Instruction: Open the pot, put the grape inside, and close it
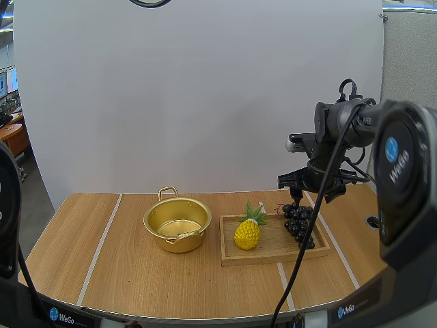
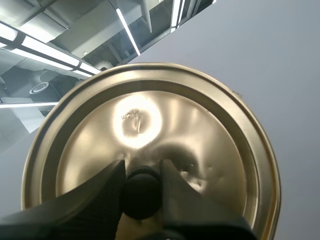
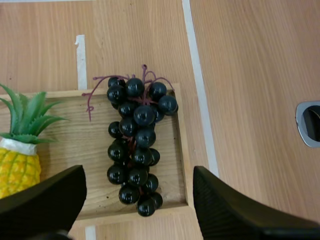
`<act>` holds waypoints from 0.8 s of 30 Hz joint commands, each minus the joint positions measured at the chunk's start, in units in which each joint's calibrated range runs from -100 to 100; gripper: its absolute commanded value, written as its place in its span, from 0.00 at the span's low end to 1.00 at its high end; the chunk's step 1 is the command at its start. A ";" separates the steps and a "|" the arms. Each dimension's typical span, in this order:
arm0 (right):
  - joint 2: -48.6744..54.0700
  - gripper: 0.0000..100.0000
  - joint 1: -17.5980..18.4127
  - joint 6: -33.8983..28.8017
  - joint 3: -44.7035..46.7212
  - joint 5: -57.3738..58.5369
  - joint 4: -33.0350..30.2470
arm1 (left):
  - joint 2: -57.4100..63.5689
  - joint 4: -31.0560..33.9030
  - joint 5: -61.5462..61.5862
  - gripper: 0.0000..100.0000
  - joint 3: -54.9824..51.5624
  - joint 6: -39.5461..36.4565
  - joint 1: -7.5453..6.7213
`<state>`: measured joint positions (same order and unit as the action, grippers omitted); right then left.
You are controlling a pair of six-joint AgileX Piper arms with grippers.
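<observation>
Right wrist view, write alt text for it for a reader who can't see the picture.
The open right hand hangs above a bunch of dark grapes lying on a wooden tray. A yellow pineapple lies beside the grapes on the same tray, which sits on a wooden table.

I see the pot (image 1: 175, 240) open-mouthed, with bare tabletop (image 1: 102, 263) all round it. On the wooden tray (image 3: 80, 145) the pineapple (image 3: 17, 167) stands near the grapes (image 3: 136, 142) on one side, and the tray's raised edge runs just beside them on the other. My right claw (image 3: 139, 175) hangs spread above them.
</observation>
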<state>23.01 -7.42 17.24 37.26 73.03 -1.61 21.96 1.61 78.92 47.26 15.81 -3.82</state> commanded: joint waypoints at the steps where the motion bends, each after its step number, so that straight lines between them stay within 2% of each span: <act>1: -1.90 1.00 -0.29 3.01 -2.02 1.22 2.89 | 0.49 0.82 -1.69 0.00 0.60 -0.43 -0.20; 13: -13.68 1.00 -0.29 4.18 -2.85 -0.70 3.48 | 0.49 0.82 -1.69 0.00 0.60 -0.43 -0.20; 24: -19.30 1.00 -0.29 4.37 -2.85 -5.14 2.96 | 0.49 0.82 -1.69 0.00 0.60 -0.43 -0.20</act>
<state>4.15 -7.54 20.95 34.90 69.04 1.69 21.96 1.61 78.86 47.26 15.81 -3.82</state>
